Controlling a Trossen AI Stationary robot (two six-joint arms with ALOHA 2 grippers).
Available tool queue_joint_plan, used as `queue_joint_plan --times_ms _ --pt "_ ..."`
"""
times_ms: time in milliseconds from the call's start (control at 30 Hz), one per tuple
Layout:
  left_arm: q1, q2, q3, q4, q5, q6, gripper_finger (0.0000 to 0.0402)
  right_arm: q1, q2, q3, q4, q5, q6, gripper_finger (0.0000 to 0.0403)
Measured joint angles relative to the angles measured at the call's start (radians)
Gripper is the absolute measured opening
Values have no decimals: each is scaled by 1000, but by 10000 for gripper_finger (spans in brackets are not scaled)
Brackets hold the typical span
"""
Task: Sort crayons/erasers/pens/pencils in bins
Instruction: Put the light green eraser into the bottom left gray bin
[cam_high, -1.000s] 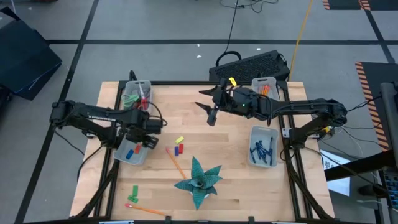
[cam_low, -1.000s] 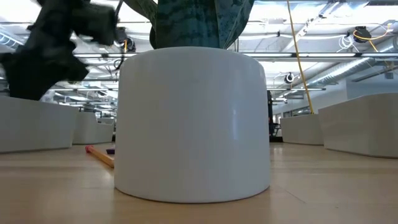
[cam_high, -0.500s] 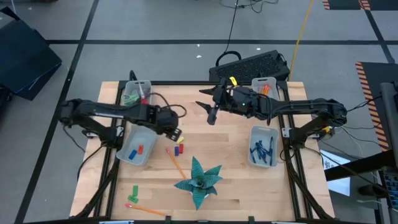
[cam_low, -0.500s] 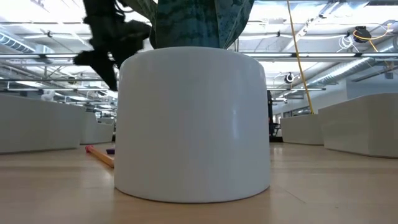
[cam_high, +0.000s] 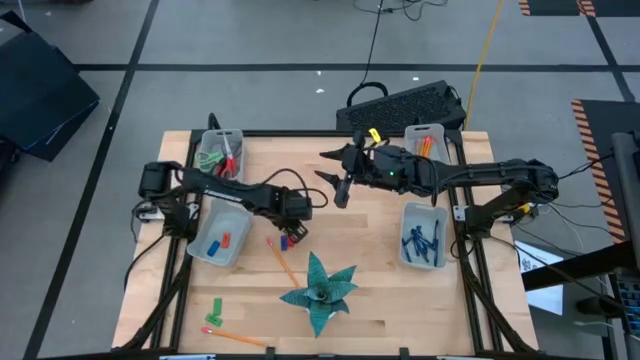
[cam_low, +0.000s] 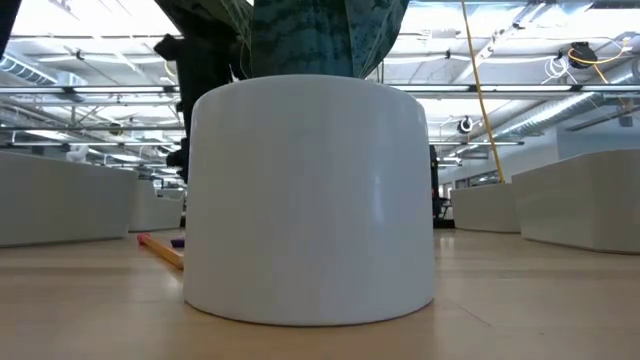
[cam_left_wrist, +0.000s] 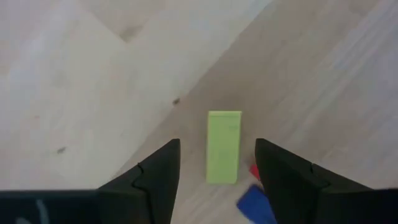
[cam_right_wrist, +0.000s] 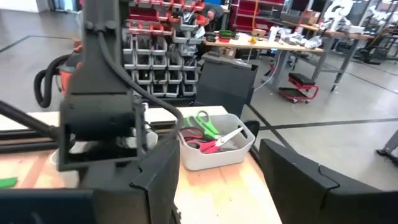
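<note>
My left gripper (cam_high: 293, 212) hangs open over the middle of the table. In the left wrist view a yellow-green eraser (cam_left_wrist: 224, 147) lies flat on the wood between its fingers, untouched, with a red piece (cam_left_wrist: 254, 170) and a blue piece (cam_left_wrist: 255, 203) beside it. An orange pencil (cam_high: 281, 260) lies on the table near them. My right gripper (cam_high: 341, 181) stands open above the far middle of the table, holding nothing. The bins are a far-left one (cam_high: 220, 150) with scissors, a left one (cam_high: 219, 241) with small coloured pieces, a far-right one (cam_high: 425, 139) with pencils, and a right one (cam_high: 422, 236) with pens.
A plant in a white pot (cam_low: 310, 200) stands near the front middle (cam_high: 320, 290). A green crayon (cam_high: 215, 310) and another orange pencil (cam_high: 236, 336) lie at the near left corner. A dark case (cam_high: 405, 103) lies past the far edge.
My left gripper has moved from above the left bin toward the table's right edge and now stands over the small pieces in the middle. My right arm has kept still.
</note>
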Motion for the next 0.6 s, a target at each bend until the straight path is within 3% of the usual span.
queue_joint_plan --times_ms 433,600 --pt "-41 109 4 65 -36 15 209 39 0 0 -32 1 9 212" --pt "-55 122 5 52 -60 -62 157 38 0 0 -27 6 8 212"
